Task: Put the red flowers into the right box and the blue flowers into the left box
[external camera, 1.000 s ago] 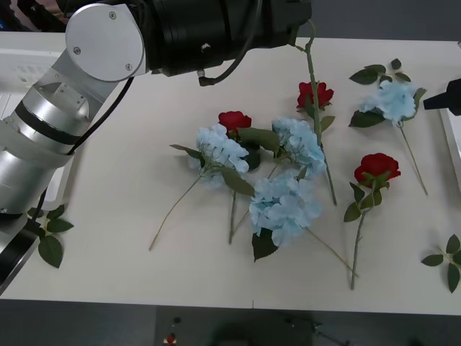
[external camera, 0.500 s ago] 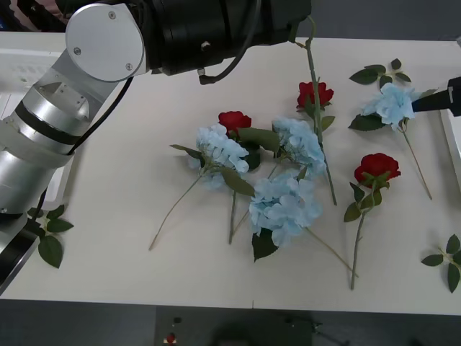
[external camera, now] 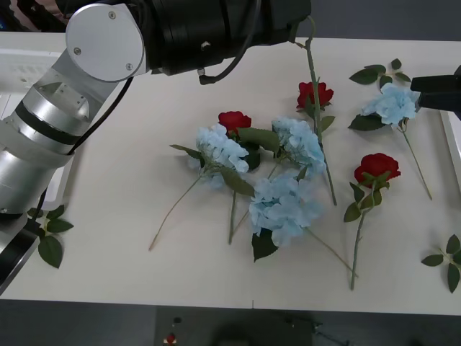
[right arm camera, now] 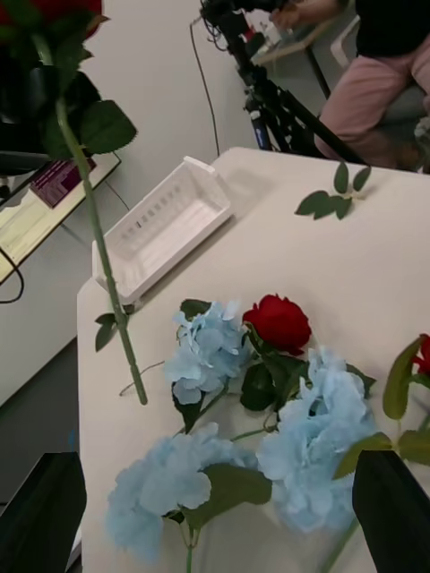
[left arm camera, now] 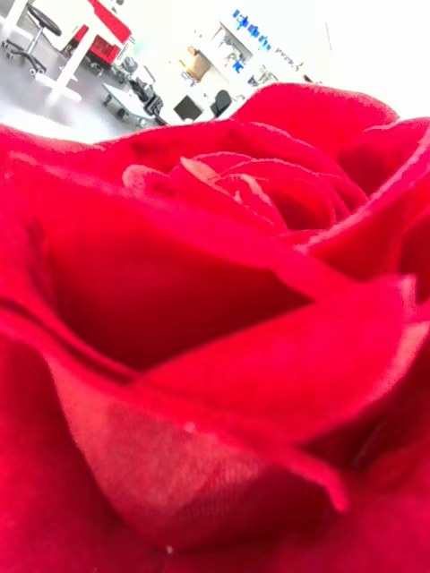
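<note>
My left arm reaches across the back of the table, and its gripper (external camera: 294,27) is shut on a red flower. The bloom (left arm camera: 215,313) sits right at the wrist camera and the stem (external camera: 312,65) hangs down over the table. Three red flowers (external camera: 234,120) (external camera: 315,94) (external camera: 376,167) lie among several blue flowers (external camera: 284,205). At the right edge my right gripper (external camera: 425,92) is open, its black fingers (right arm camera: 40,510) apart, well above the table. The slotted left box (right arm camera: 166,228) stands at the far left. The right box's rim (external camera: 452,144) shows at the right edge.
Loose green leaf sprigs lie at the front left (external camera: 49,231), front right (external camera: 448,261) and back right (external camera: 378,72). The left arm's bulky silver and black links (external camera: 101,43) cover the back left of the table. A person sits behind the table (right arm camera: 376,81).
My right gripper has come further in from the right edge and risen well above the level of the back-right blue flower, which shifted slightly. The left arm and its hanging red flower have stayed put.
</note>
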`<state>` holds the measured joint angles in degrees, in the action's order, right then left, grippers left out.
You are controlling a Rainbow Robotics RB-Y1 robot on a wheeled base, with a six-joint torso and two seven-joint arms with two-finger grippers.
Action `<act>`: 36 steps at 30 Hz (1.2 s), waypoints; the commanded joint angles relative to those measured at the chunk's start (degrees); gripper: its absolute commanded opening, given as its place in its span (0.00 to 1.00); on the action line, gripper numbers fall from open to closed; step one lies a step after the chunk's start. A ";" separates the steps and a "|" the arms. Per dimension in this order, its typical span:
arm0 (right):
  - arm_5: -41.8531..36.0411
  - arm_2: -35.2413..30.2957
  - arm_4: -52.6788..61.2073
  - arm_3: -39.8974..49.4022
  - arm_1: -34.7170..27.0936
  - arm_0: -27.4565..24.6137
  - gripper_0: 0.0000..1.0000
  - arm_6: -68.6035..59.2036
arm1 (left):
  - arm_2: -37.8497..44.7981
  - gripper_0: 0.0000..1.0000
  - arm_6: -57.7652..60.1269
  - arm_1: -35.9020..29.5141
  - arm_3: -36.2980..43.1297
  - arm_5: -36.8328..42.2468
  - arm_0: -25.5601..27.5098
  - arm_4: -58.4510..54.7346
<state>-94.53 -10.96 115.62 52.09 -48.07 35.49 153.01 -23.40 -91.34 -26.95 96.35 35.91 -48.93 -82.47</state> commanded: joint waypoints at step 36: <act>36.43 14.92 -13.93 36.59 20.82 -5.95 0.87 -0.16 | 1.16 0.00 1.07 -0.21 0.51 -0.66 -0.64 -0.59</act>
<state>-58.53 4.27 103.65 87.37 -28.72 27.02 152.99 -23.40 -91.32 -26.95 96.27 35.91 -48.93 -82.49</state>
